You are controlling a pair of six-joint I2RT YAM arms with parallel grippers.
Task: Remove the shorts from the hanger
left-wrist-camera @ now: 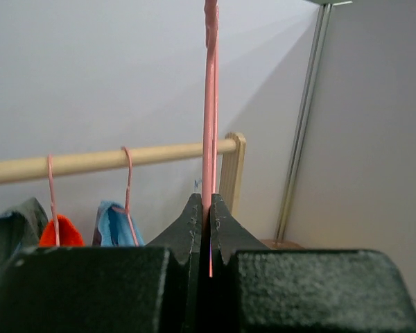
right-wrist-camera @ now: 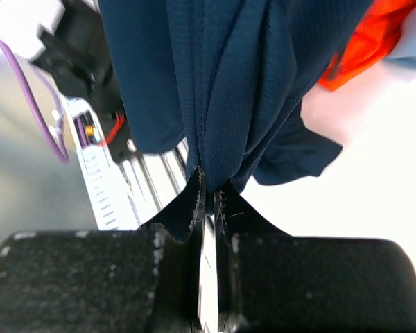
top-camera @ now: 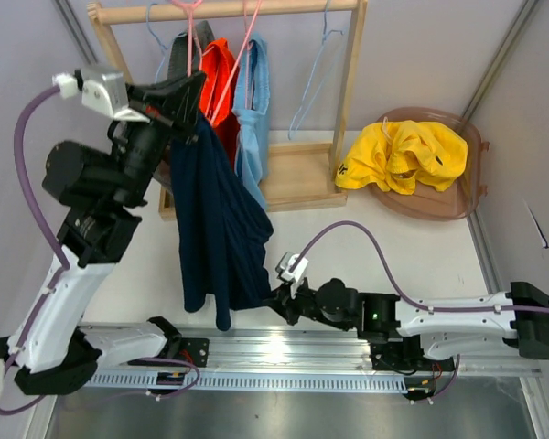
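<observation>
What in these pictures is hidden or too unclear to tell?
Top view: grey shorts mostly hidden behind the left tool.
Top view: how the navy shorts hang on the pink hanger, covered by that tool.
Right wrist view: navy shorts' upper part cut off by the top edge.

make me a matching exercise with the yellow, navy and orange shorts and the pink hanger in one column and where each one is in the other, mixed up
Column one
1. yellow shorts
2. navy shorts
3. orange shorts
4. pink hanger

Column two
a. clamped in the left tool
b. lying in the brown bowl
c. on the wooden rack, touched by no tool
d. pinched at the bottom edge by the right tool

Pairs: 1-b, 2-d, 3-c, 4-a
</observation>
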